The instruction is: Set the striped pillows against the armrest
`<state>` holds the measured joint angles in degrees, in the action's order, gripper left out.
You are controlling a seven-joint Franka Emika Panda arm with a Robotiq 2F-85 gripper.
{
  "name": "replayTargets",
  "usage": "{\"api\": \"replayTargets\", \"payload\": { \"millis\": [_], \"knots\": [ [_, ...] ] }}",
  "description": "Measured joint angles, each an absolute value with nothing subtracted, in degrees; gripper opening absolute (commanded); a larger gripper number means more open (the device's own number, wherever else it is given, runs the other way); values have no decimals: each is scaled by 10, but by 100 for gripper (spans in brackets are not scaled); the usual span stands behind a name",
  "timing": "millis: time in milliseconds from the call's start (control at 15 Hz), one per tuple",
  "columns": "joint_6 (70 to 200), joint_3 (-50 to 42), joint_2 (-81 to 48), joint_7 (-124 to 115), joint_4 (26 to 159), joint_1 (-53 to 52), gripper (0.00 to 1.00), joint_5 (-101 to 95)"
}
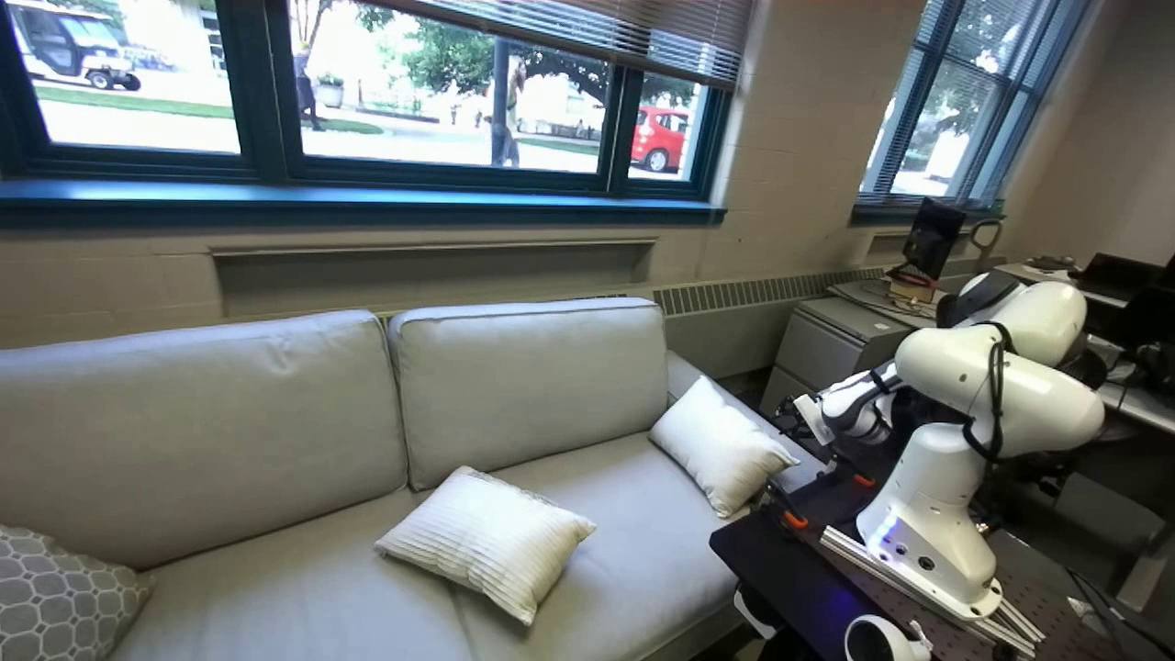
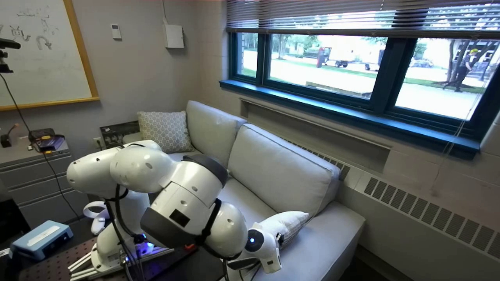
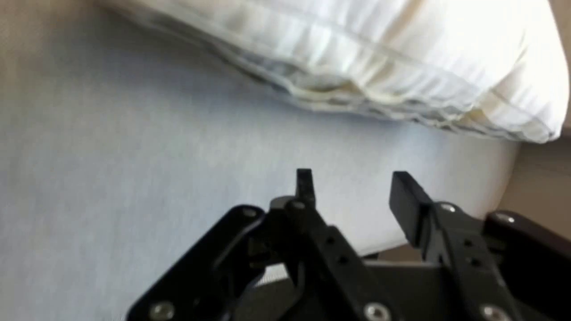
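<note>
Two striped white pillows are on the grey sofa. One pillow [image 1: 721,448] leans at a tilt against the armrest [image 1: 682,375]; in an exterior view it also shows [image 2: 287,224] beside the armrest [image 2: 336,234], partly behind the arm. The other striped pillow [image 1: 486,542] lies flat on the seat near the middle; the arm hides it in an exterior view. My gripper [image 1: 791,418] is by the armrest, on the outer side of the leaning pillow. In the wrist view the gripper [image 3: 352,183] is open and empty over grey fabric, apart from the pillow [image 3: 379,58] above it.
A patterned grey pillow [image 1: 64,592] sits at the sofa's far end, also in an exterior view [image 2: 166,130]. Back cushions [image 1: 537,386] line the sofa. The robot's black table [image 1: 780,569] stands against the sofa front. A filing cabinet [image 1: 822,344] stands beyond the armrest.
</note>
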<state>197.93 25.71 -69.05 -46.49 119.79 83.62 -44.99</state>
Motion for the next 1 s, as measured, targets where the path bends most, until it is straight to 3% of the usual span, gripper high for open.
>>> {"api": "replayTargets", "payload": {
  "millis": [200,733,1000],
  "knots": [
    [1979,258,-632,-402,1195,821,99,-312],
    [1979,195,-489,-356,1152,643,100,55],
    [1979,230,-455,-368,1164,594,100,118]
  ]
}}
